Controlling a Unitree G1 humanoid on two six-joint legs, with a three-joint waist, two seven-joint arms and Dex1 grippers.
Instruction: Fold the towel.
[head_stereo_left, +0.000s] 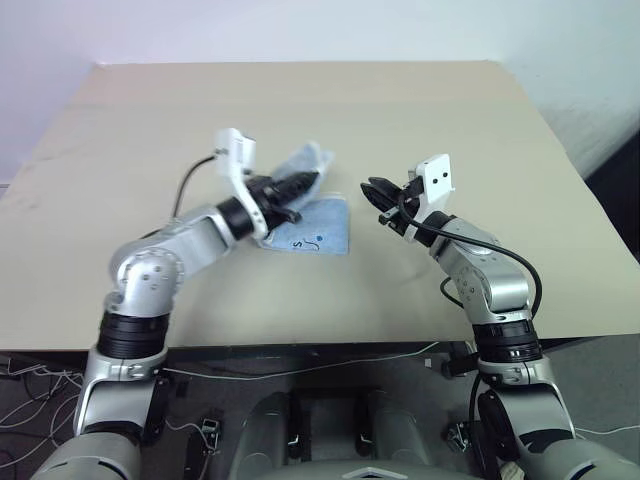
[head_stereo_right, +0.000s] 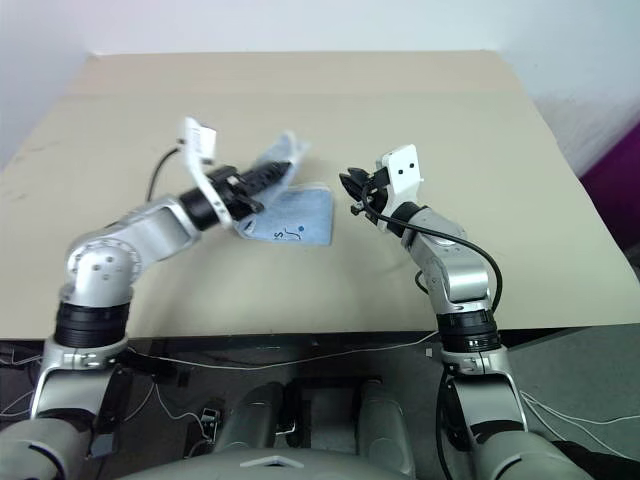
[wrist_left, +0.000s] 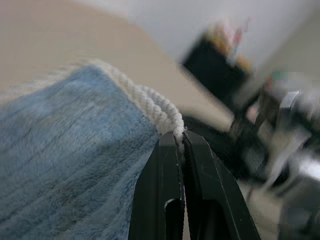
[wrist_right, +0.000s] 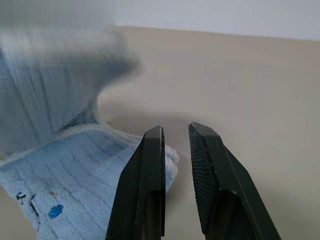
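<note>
One table (head_stereo_left: 420, 130), beige and wide, carries everything. One towel (head_stereo_left: 322, 233), light blue with white piped edging, lies near the middle of the table, somewhat toward the near edge. Part of it rests flat on the tabletop, showing a small dark motif with a blue dot; another part is lifted off the surface and rises toward the far edge. Two pincers are over the table. The left pincer (head_stereo_left: 308, 182) is clamped tight on the towel's white edging, as the left wrist view shows, with the cord (wrist_left: 159, 107) pinched right between its fingertips (wrist_left: 165, 155); it holds the raised part above the flat part. The right pincer (head_stereo_left: 378, 193) hangs in the air just beside the towel, on the side toward the table's right edge, apart from the cloth. Its two fingers (wrist_right: 207, 165) stand narrowly parted with nothing between them, and in the right wrist view the towel's nearest corner peeks out from behind the left finger.
</note>
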